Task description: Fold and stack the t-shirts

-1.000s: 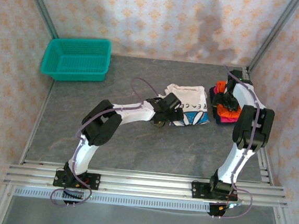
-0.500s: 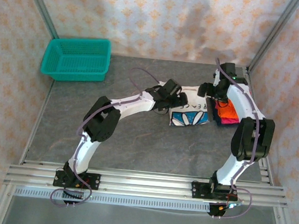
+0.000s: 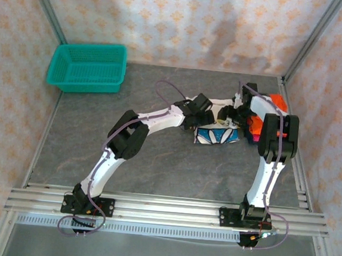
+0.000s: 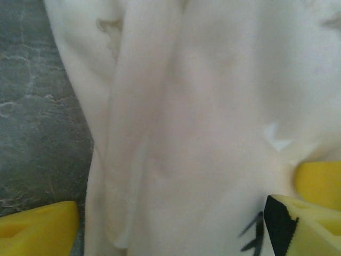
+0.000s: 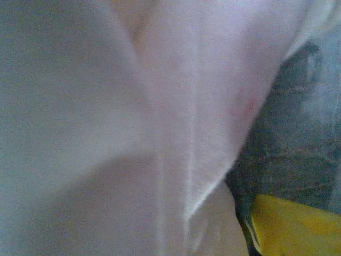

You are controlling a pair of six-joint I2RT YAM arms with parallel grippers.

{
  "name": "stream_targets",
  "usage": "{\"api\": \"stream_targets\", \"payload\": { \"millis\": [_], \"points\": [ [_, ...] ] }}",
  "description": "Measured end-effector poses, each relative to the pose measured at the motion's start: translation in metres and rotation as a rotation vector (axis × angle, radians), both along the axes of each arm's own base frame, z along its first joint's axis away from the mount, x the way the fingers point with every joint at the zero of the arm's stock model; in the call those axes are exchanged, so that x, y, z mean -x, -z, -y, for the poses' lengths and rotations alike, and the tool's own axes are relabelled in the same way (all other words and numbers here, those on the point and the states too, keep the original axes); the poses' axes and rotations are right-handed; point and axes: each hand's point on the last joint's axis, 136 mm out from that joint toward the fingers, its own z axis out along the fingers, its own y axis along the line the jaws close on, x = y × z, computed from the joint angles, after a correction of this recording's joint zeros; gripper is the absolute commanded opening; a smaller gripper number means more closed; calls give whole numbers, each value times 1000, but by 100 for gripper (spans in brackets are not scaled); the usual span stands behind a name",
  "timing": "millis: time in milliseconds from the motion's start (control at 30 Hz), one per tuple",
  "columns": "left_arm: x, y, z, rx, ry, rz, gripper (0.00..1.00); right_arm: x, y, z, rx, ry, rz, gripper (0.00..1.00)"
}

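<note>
The right gripper (image 3: pixel 231 115), grip unclear, is brought from stack (image 3: pixel 276 103) to shirt (image 3: pixel 217 134); the left gripper (image 3: pixel 213 116) is spread astride it, seemingly for lifting.

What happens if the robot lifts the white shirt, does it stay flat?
Probably floppy: the white shirt shows soft folds and creases, so it would likely droop and maybe unfold. It looks thin, so probably light. Pushed, it might bunch up.

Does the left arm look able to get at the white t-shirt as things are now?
Probably yes. The left gripper hangs right over the white t-shirt, its yellow fingers apart with cloth between them, and nothing stands in the way.
</note>
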Motion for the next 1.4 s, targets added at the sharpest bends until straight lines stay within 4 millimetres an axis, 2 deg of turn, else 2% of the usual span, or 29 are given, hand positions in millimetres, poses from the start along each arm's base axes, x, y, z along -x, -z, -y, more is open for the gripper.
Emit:
{"api": "stream_targets", "payload": {
  "millis": [133,233,333,367,433,467,667,833,933,1100,1300,1400],
  "points": [
    [-2,-1,5,21,2,-9,71,1,-1,-7,-37,-10,-3,39],
    [-2,3,7,19,1,-17,57,0,-2,-10,-55,-15,0,16],
    [-3,5,11,42,-4,-24,34,0,-3,-12,-67,-13,-1,6],
    [-2,7,14,48,-1,-26,23,1,-3,-13,-71,-14,-1,1],
    [-4,6,18,64,5,-19,4,1,-4,-13,-77,-15,-1,0],
    [-4,6,19,66,6,-19,0,0,-4,-13,-77,-15,0,0],
    [-4,4,19,62,12,-11,0,1,-10,-12,-72,-15,18,0],
    [-1,-6,28,53,31,22,0,4,-42,-12,-42,-38,85,0],
    [2,-28,43,45,48,66,0,7,-69,-8,-11,-54,123,0],
    [-2,-86,66,84,46,170,0,3,-111,18,30,-33,193,0],
    [-9,-159,100,190,56,303,0,-3,-142,56,50,28,270,0],
    [-6,-169,114,209,70,341,0,-2,-150,68,54,48,291,0]
  ]
}}
